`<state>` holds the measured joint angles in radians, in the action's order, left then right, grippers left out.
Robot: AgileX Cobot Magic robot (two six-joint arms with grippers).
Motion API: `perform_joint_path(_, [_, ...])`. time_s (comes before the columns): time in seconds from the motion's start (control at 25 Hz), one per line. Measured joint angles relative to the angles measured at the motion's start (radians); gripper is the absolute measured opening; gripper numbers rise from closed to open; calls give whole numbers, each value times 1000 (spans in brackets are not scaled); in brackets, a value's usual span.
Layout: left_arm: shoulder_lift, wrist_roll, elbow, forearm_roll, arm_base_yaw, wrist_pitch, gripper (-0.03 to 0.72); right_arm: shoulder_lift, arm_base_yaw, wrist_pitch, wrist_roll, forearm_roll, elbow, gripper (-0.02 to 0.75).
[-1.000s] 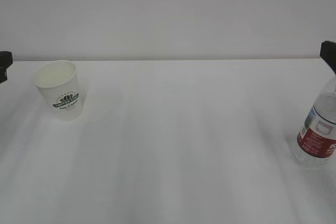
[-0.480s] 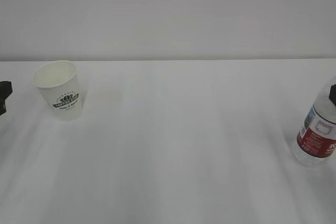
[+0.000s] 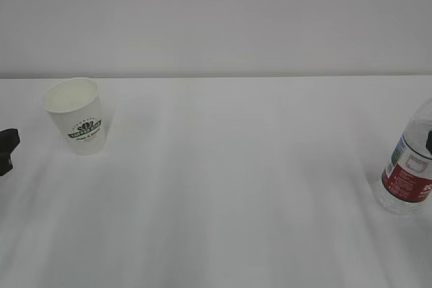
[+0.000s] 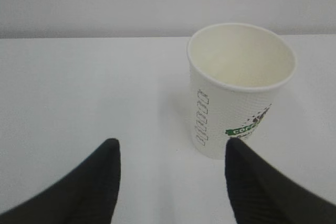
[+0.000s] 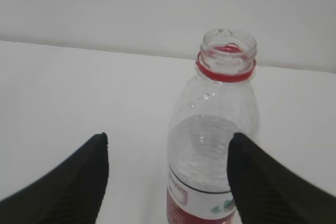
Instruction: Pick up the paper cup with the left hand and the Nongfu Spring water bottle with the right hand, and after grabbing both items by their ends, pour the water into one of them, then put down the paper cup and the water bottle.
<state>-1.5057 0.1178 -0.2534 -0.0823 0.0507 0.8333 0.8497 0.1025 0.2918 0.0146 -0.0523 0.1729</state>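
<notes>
The paper cup (image 3: 75, 115) stands upright on the white bench (image 3: 223, 187) at its far left. The left pincer (image 4: 170, 179) is low in front of it with its two black fingers (image 4: 100, 182) spread apart and nothing between them. In the left wrist view the cup sits ahead and to the right of the gap, its base just beyond the right fingertip, not gripped. Its inside looks bare and dry. In the exterior view only a black tip of this pincer shows at the left edge, beside the cup and apart from it.

The Nongfu Spring water bottle (image 3: 409, 166) stands upright at the bench's right edge, uncapped, its red neck ring showing. The right pincer (image 5: 168, 174) also has its fingers parted. The bottle lies ahead, toward the right finger; contact cannot be told. Clear water (image 5: 210, 156) fills the bottle to about the shoulder.
</notes>
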Motion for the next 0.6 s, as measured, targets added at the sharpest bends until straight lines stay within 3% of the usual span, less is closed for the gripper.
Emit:
perform_joint_path(0.2, [-48, 9, 11, -2, 0, 88, 461, 0, 0, 56, 52, 97, -42, 534])
perform_joint_path(0.6, [-81, 11, 11, -45, 0, 128, 461, 119, 0, 160, 106, 123, -44, 534])
